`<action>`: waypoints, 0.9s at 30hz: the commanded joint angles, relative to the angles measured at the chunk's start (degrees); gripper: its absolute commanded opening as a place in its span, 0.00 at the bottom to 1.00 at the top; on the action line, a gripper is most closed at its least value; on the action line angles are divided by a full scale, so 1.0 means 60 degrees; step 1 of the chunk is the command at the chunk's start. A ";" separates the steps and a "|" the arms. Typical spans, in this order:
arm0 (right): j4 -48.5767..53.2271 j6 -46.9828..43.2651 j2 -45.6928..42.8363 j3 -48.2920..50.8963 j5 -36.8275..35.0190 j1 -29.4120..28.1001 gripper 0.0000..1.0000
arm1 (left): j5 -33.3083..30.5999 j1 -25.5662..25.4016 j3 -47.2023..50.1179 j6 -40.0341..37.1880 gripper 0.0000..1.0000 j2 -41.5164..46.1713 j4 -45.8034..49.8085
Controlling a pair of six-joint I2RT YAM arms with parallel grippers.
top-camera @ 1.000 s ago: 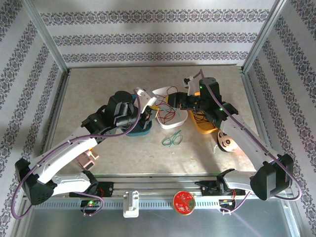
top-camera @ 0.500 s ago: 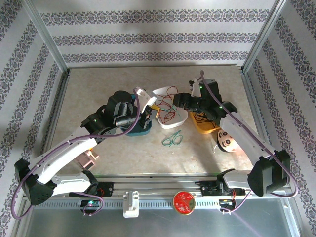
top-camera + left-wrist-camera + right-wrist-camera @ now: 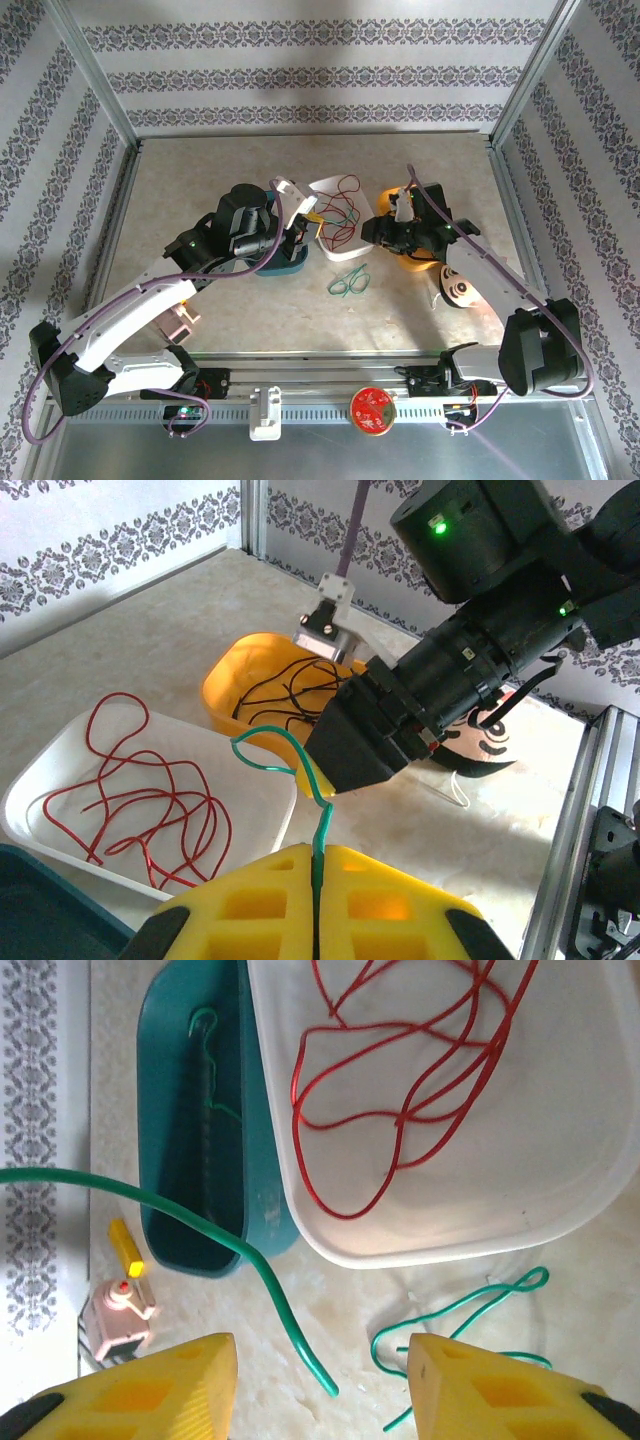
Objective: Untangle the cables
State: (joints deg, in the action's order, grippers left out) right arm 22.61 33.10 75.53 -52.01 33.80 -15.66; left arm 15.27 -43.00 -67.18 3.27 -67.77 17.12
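The left fingers (image 3: 240,905) are pressed together on a green cable (image 3: 322,835), which rises out of them and runs rightward toward the right arm, beside the white tray (image 3: 40,825) holding the red cable (image 3: 150,800). The green cable's free end hangs in the gap between the right fingers (image 3: 480,1385), which stand spread and clear of it. With the strand lying left to right, the right arm looks the nearer one to close on that end.

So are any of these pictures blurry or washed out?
Top external: sharp and evenly lit, only soft shadows. Left wrist: the yellow fingers look soft up close, the red cable crisp. Right wrist: the white tray is bright, nearly washed out; the green cable is sharp.
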 commanded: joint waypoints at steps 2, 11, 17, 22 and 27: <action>-0.0207 -0.0357 0.0405 0.0030 0.0431 -0.0190 0.45 | 0.0386 0.0077 -0.0215 -0.0029 0.00 0.0008 -0.0411; -0.0532 -0.0600 0.1121 -0.0875 0.0763 -0.0442 0.01 | 0.0839 0.0077 -0.0259 0.0037 0.00 -0.0093 -0.0217; -0.0424 -0.1264 0.1044 -0.1246 0.1051 -0.1491 0.00 | 0.1318 0.0079 0.0052 0.0218 0.00 -0.0520 -0.0616; -0.0736 -0.1542 0.0537 -0.1278 0.1015 -0.2146 0.00 | 0.1364 0.0092 0.0142 0.0163 0.00 -0.0987 -0.0882; -0.0897 -0.1522 0.0024 -0.1165 0.0768 -0.2085 0.00 | 0.0505 0.0326 0.0454 0.0111 0.00 -0.1006 -0.1145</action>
State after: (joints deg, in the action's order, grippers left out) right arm 19.70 25.69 78.56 -58.15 38.28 -28.27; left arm 21.85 -42.83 -66.17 3.70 -73.91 13.56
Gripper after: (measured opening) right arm 0.062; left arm 0.064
